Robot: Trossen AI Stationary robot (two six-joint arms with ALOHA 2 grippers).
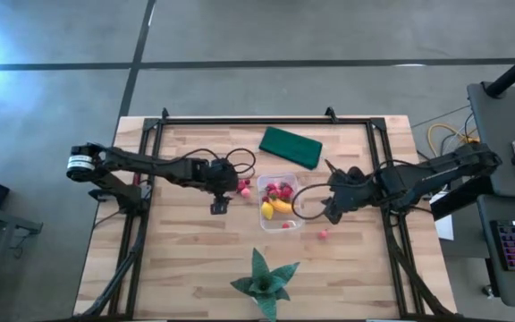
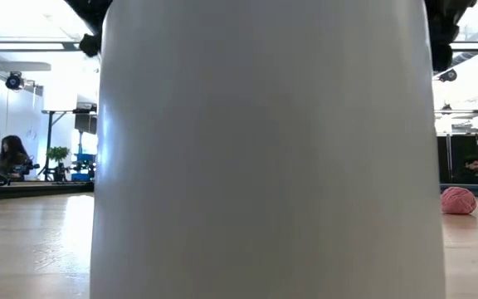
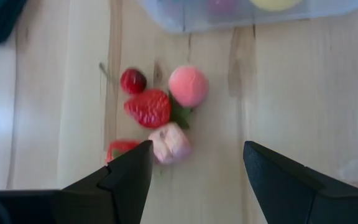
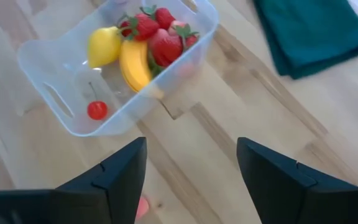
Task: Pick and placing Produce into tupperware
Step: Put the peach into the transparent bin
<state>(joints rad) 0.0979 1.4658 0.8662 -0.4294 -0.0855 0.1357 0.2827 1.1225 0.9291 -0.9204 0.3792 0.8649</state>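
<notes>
So the right gripper (image 4: 191, 168) has its two dark fingers spread apart with nothing between them, hanging above the bare wood just beside the tub (image 4: 55, 99). Looking past those fingers, the clear tub holds a yellow lemon (image 4: 104, 45), a banana (image 4: 134, 65), a few strawberries (image 4: 166, 45) bunched at one end, and a little red cherry (image 4: 97, 110) off by itself at the other end. A pink bit shows right at the edge under one finger, can't tell what it is from there. A folded dark green cloth (image 4: 319, 31) lies on the table past the tub.

The left gripper (image 3: 194, 165) is spread too, empty, hovering over a small cluster of loose fruit on the table: a strawberry (image 3: 148, 107), a dark red cherry (image 3: 133, 81), a round peach-colored piece (image 3: 188, 86), a pale pink piece (image 3: 169, 143), and something red mostly hidden by a finger. The cluster sits just outside the tub wall.

From above, the tub (image 1: 293, 215) is mid-table between both arms, the green cloth behind it, one pink berry (image 1: 324, 234) alone near the right gripper, and a green star-shaped leafy thing (image 1: 262, 279) at the front edge. The table-level camera is mostly blocked by a big white object (image 2: 264, 149), with a pink raspberry (image 2: 459, 200) off to the side.
</notes>
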